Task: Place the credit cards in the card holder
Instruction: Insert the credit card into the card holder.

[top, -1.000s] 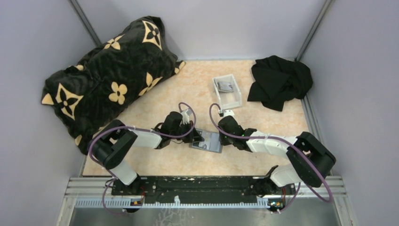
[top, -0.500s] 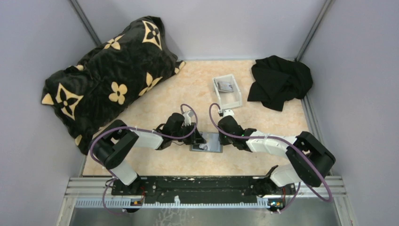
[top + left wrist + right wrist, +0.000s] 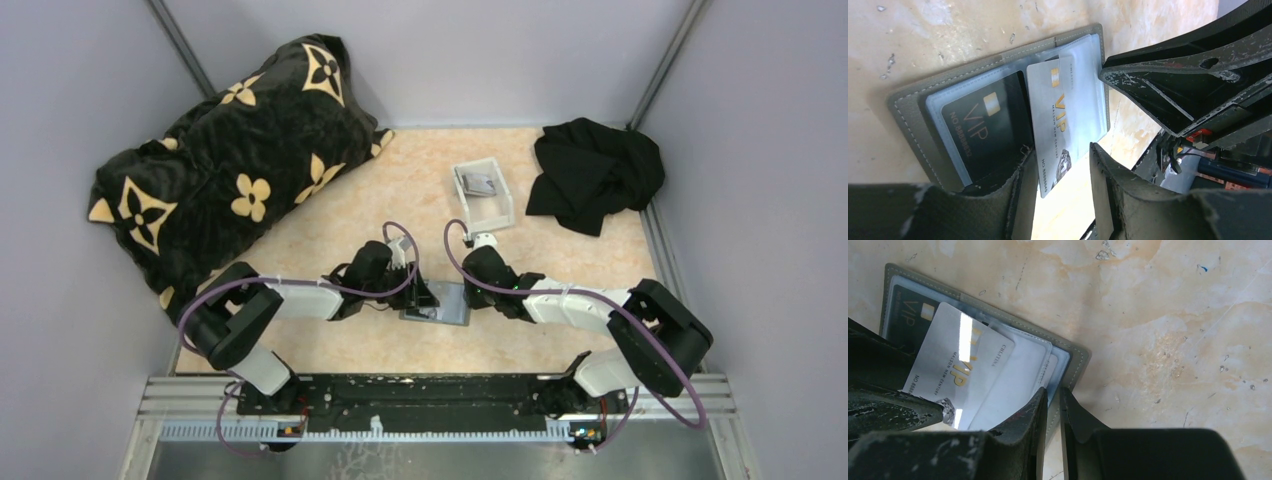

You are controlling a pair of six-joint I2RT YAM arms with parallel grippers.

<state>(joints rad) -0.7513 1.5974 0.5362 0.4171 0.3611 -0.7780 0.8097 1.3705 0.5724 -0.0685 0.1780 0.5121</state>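
Note:
The grey card holder (image 3: 910,107) lies open on the table, between the two grippers (image 3: 447,305). A black credit card (image 3: 980,127) sits in its left panel. A silver credit card (image 3: 1063,112) is partly in the right panel's slot, with its near end sticking out past the holder's edge. My left gripper (image 3: 1063,187) is open, and the silver card's corner lies loose between its fingers (image 3: 1115,192). My right gripper (image 3: 1054,407) is shut on the holder's right edge (image 3: 1079,362). More pale cards (image 3: 1015,377) show in that panel.
A small white tray (image 3: 497,205) with a card (image 3: 480,184) in it stands behind the grippers. A black cloth (image 3: 595,172) lies at the back right and a black patterned pillow (image 3: 230,160) at the back left. Grey walls close in the table.
My left gripper has opened and let go of the silver card, which stays in the slot. The card holder has settled flatter. The right gripper has kept its grip.

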